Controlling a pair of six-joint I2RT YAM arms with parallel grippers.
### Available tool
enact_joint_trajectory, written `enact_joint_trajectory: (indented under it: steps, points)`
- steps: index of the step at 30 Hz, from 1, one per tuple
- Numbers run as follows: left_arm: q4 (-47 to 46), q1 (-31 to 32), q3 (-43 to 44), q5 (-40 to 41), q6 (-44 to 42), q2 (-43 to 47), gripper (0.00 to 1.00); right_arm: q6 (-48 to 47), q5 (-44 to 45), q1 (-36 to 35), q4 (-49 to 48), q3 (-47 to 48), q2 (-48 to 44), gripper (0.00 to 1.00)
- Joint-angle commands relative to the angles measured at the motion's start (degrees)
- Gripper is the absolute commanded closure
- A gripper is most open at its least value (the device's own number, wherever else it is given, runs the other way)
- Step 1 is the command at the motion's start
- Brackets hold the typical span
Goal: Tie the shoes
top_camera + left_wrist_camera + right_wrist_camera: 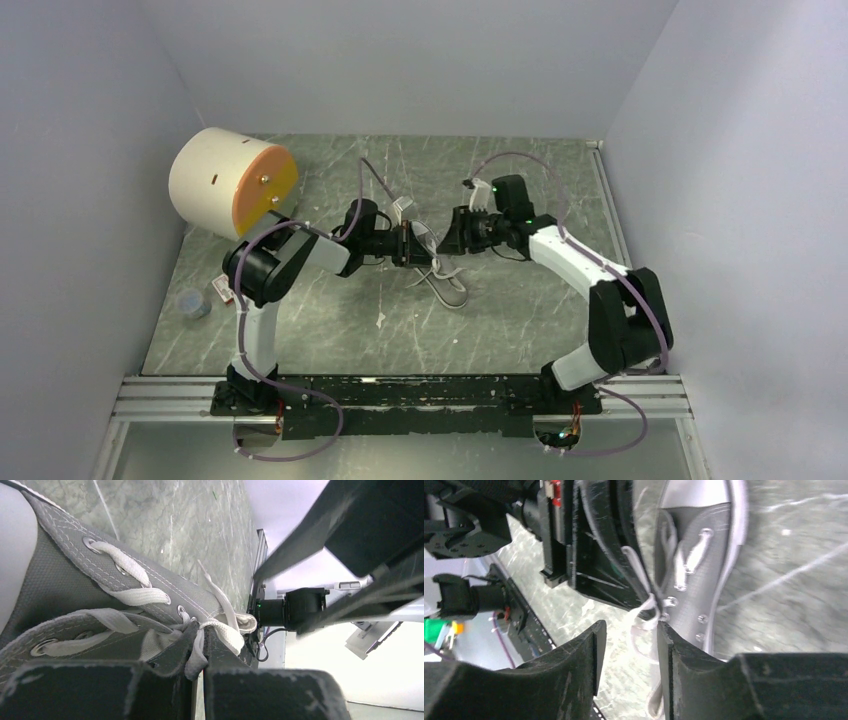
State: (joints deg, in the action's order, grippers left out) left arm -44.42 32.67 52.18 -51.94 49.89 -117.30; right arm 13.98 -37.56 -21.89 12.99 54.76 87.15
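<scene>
Standing at the near edge, I see the sneaker at mid-table, caught between the two arms and partly hidden by them from above. Up close its side is grey canvas with pale double stitching and metal eyelets. A small white-and-red tag lies on the table near the left arm's elbow, too small to read.

The left gripper has its jaws pressed nearly together on a strand of the white lace, just past the last eyelet. The right gripper faces it from the other side with its jaws parted, and loose lace strands run through the gap without either finger touching them. More lace trails on the table toward the near edge. Whether the sneaker lies flat I cannot tell.

The table is a grey-green slab veined with thin white lines, like marble. Plain pale walls close it in on three sides, and an aluminium rail runs along the near edge, where both arm bases are bolted.

A big cream drum with an orange face lies on its side in the far left corner. A little bluish round pot sits by the left wall.

Purple cables loop over both arms, and green lights glow on the right wrist.
</scene>
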Motion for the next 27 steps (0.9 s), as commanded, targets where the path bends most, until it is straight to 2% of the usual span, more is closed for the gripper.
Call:
enact_joint_trajectory:
  steps: [1, 4, 7, 10, 18, 27]
  points:
    - [-2.63, 0.38, -1.2, -1.34, 0.02, -0.78, 0.93, -1.74, 4.38, 2.95, 2.14, -2.1, -3.8, 0.52]
    - [-2.83, 0.38, -1.28, -1.49, 0.17, -0.42, 0.93, -2.12, 6.22, 3.49, 1.79, -2.63, -2.82, 0.54]
    - [-3.61, 0.25, -1.46, -1.79, 0.7, -0.18, 0.93, -4.79, 3.59, 3.28, 1.55, -1.95, 0.09, 0.69]
    - [-4.82, 0.2, -1.47, -2.04, 1.71, -0.44, 0.93, -6.49, 1.86, 1.52, 1.18, -1.51, 2.58, 0.75]
    - [-8.67, 0.12, -1.9, -2.7, 4.29, -1.01, 0.94, -7.27, -2.38, 0.28, -2.17, -4.83, 2.34, 0.73]
    - [-10.08, 0.11, -2.35, -3.71, 4.97, -1.36, 0.95, -6.66, -4.05, -0.32, -3.8, -4.2, 3.72, 0.66]
